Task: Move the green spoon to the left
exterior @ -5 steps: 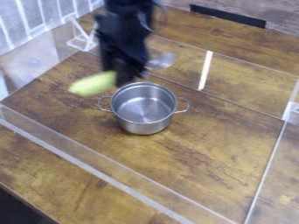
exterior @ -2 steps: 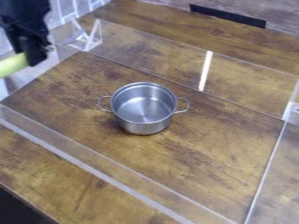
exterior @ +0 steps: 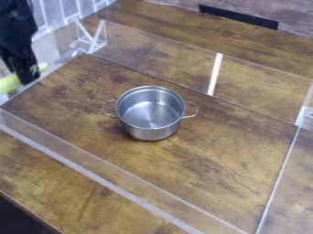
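Over at the far left edge, the black gripper hangs down over the wooden table, pointing almost straight down. It's pretty blurry, so I can't make out the jaws or how wide they stand. Right below and beside it there's a bit of yellow-green poking out: that's the green spoon, or at least the handle part of it. The metal end is only faintly visible. It sits right at the claw's tip, but whether it's actually clamped in there I honestly can't tell.

Moving right, there's a clear plastic stand near the back left corner. Roughly in the middle sits a round steel pot with two little handles, empty and upright, well apart from the arm. A low clear plastic barrier runs around the work area, and its far right side catches some glare.
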Motion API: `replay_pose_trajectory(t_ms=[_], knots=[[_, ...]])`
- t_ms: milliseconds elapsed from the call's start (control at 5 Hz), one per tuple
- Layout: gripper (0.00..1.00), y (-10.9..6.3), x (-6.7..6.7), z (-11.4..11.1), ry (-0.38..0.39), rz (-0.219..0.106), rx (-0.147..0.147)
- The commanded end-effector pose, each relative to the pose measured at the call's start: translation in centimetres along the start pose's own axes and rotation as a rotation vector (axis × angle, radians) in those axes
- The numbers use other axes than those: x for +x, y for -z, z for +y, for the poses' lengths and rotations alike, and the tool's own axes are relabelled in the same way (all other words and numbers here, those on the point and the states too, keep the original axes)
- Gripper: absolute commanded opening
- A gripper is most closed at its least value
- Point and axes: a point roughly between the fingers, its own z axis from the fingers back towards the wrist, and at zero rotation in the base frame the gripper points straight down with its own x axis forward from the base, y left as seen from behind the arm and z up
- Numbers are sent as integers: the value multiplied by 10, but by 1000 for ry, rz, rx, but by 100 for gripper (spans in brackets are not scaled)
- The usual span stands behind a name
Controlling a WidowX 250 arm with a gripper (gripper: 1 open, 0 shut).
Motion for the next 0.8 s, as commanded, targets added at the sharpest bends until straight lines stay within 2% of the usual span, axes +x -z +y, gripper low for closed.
replay_pose_trajectory(t_ms=[0, 200, 600], knots=[[0, -4, -2, 11, -24, -54, 9], [0, 1, -5, 14, -48, -67, -16], [0, 2, 1, 19, -67, -86, -64]])
